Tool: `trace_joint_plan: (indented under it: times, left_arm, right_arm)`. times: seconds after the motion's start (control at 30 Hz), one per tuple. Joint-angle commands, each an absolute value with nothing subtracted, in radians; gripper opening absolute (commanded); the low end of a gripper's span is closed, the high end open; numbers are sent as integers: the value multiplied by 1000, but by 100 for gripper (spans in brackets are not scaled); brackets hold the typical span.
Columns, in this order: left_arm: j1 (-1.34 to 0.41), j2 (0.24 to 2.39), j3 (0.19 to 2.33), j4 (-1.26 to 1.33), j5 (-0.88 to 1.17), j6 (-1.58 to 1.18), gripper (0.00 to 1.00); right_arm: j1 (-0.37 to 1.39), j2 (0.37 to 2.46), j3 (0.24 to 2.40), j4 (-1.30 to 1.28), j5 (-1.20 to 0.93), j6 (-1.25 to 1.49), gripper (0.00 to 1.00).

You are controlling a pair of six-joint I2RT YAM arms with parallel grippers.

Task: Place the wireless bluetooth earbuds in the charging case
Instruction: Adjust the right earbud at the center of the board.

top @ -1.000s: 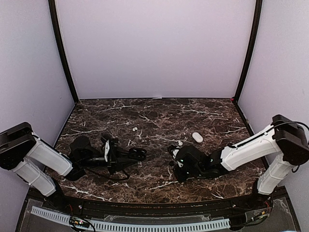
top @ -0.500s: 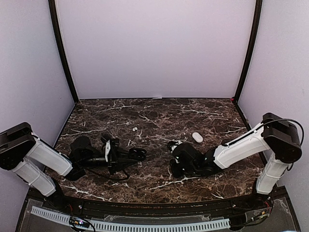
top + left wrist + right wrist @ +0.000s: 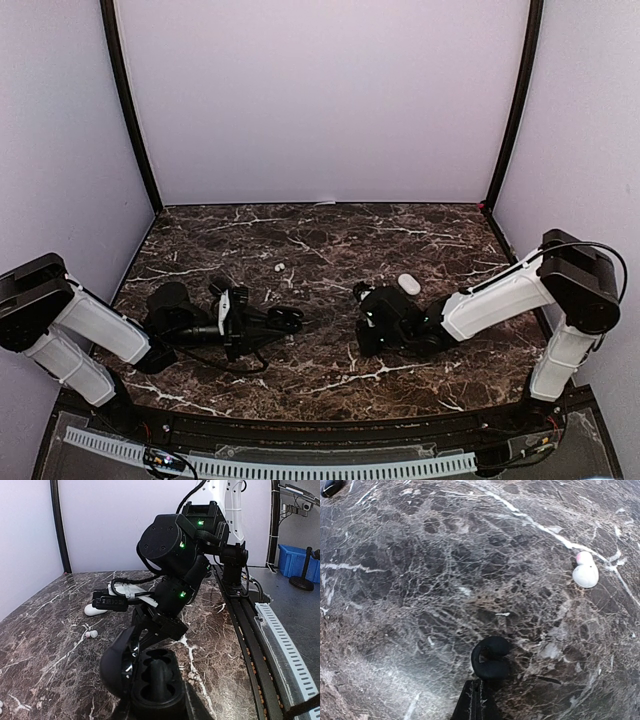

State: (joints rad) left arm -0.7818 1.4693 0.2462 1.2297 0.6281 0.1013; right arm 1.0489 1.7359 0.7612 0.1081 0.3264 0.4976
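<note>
**Right claw closed at a black earbud, left claw holding the open case**

The left claw (image 3: 270, 323) is closed around a black case (image 3: 155, 680) and holds it low over the desk (image 3: 420, 230). The lid of the case is open, and its hollows face the left wrist camera.

The right claw (image 3: 478, 685) has its fingers pressed together. A black earbud (image 3: 490, 661) sits on the marble directly at their tips. From the pictures I cannot tell if the tips really pinch it or only touch it.

A white earbud (image 3: 585, 572) lies on the desk near this claw, apart from it. A white case (image 3: 409, 284) lies closed just beside the right arm. A second white earbud (image 3: 280, 267) lies farther back, beyond the left claw.
</note>
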Motion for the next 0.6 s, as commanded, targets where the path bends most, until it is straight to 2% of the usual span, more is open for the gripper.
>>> trace_joint_plan:
  times: [0.0, 0.4, 0.57]
  left_arm:
    - [-784, 1448, 239, 1231, 627, 107, 14]
    - [-784, 1442, 239, 1226, 626, 110, 14]
    - [-784, 1438, 239, 1222, 626, 109, 14]
  right_arm:
    - [1020, 1765, 758, 41, 395, 487, 0]
    - [975, 1725, 744, 14, 425, 454, 0]
    - [949, 1637, 690, 81, 276, 407, 0]
